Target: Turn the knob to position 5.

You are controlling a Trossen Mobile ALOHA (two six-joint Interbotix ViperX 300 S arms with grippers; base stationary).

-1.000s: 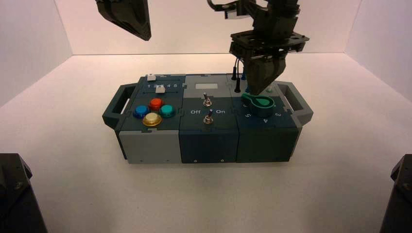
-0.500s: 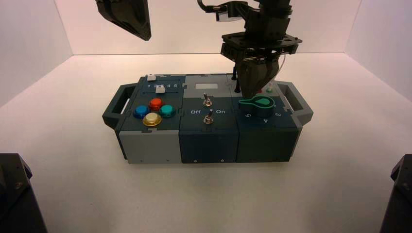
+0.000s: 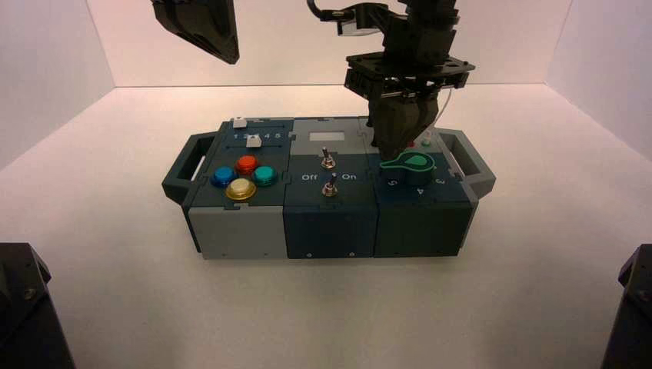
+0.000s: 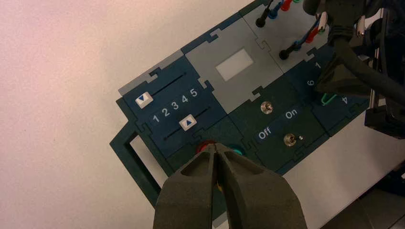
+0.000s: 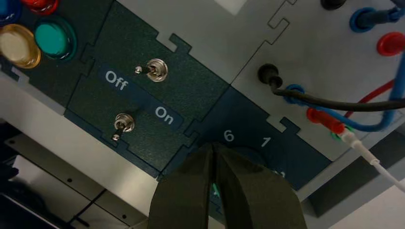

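Note:
The knob [image 3: 413, 164] sits on the right section of the box [image 3: 231, 231], and its green pointer aims left, its tip a little above the printed 5 [image 3: 394, 183] of the curved ring. My right gripper [image 3: 392, 148] hangs straight down over the far-left side of the knob with its fingers pressed together, tips at the pointer's narrow end. In the right wrist view the shut gripper [image 5: 213, 145] hides most of the knob; a green sliver [image 5: 216, 190] shows through the slit, and 6 [image 5: 229, 136] and 1 [image 5: 266, 141] show beyond. My left gripper [image 3: 228, 54] is shut and parked high at the back left.
Two toggle switches [image 3: 327, 161] with Off/On lettering stand in the middle section. Four push buttons [image 3: 241, 188] and two sliders [image 3: 252, 139] are on the left section. Plugged wires [image 5: 334, 102] lie right behind the knob. Handles [image 3: 178, 181] stick out at both ends.
My right gripper has moved left and slightly down beside the knob. The green pointer has swung from pointing back-left to pointing left, closer to the 5.

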